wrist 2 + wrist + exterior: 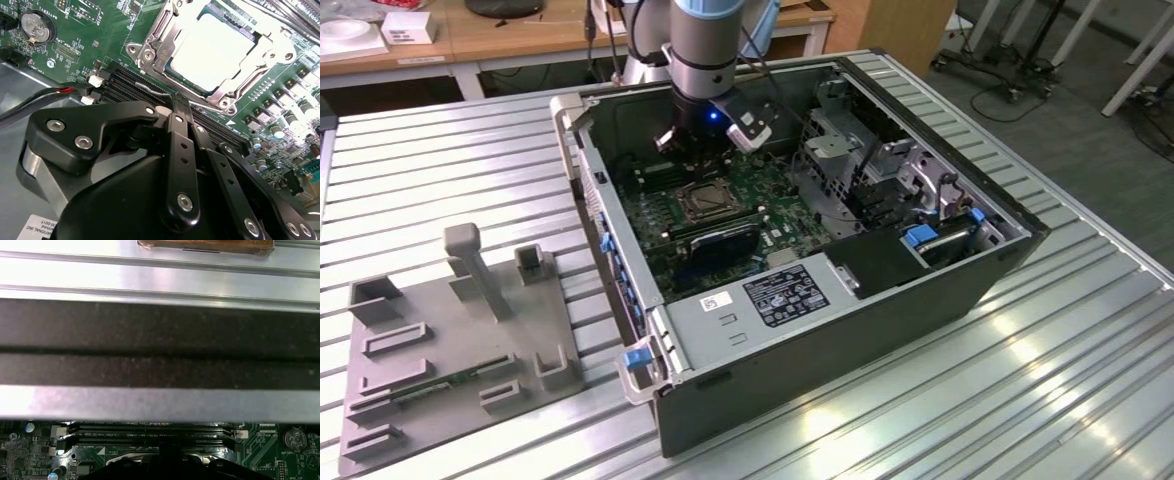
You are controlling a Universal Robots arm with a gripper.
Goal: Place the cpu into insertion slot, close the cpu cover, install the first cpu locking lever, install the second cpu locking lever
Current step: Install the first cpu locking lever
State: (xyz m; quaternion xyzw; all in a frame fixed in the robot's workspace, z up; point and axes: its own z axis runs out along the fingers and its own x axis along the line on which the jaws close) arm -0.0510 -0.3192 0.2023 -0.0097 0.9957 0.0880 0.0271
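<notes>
Hovering over memory slots (132,82), fingers (179,125) closed on nothing, cpu (215,50) seated beneath the lowered cpu cover (162,27)

Grey arm (704,55) with pale-blue joint cap and blue wrist light; black hand (179,105) linkage, silver screws.

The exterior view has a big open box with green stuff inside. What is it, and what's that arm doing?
That box is a computer case lying open on a metal table. A robot arm reaches down into it, and the green part is its circuit board. Two little cameras ride on the arm. In the second wrist view, the shiny square is the cpu, in place, with the steel cpu cover framing it. A grey tray sits beside the case.
</notes>
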